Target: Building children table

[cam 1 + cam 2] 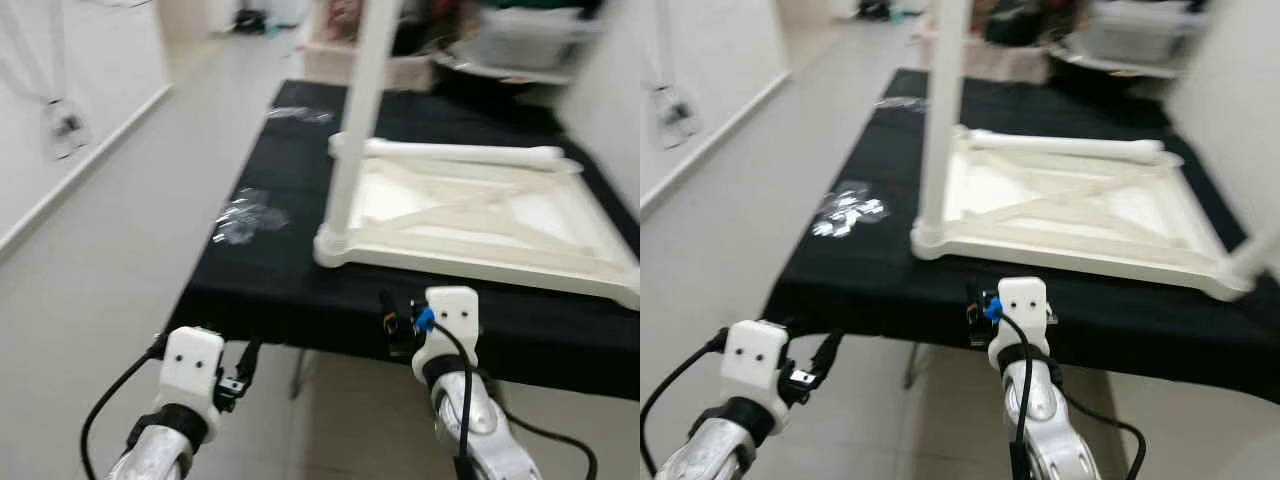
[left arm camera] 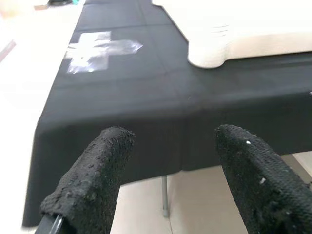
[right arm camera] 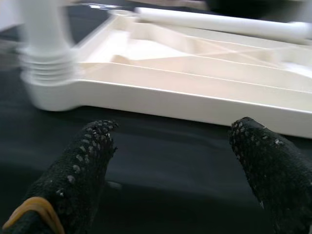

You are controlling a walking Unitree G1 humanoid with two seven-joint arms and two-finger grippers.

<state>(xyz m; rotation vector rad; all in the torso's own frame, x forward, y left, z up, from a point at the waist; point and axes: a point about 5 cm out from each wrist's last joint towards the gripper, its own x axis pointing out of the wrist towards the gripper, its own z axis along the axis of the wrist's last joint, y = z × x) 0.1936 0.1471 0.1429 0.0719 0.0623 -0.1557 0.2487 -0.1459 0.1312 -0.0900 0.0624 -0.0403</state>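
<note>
Both pairs of fingers are spread and hold nothing: the left gripper [image 2: 170, 180] hangs before the black table's edge [image 1: 300, 310], the right gripper [image 3: 175, 170] faces the upturned white tabletop [image 1: 480, 225]. Two legs stand screwed in; another leg [image 1: 460, 153] lies loose on the far rim. Fitting that loose leg looks next, needing a reach forward. Blur hides the far corners.

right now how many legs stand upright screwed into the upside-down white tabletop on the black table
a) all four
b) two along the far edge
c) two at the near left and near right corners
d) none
c: two legs rise from the near left and near right corners of the tabletop, and another leg lies loose across its far edge.
</note>
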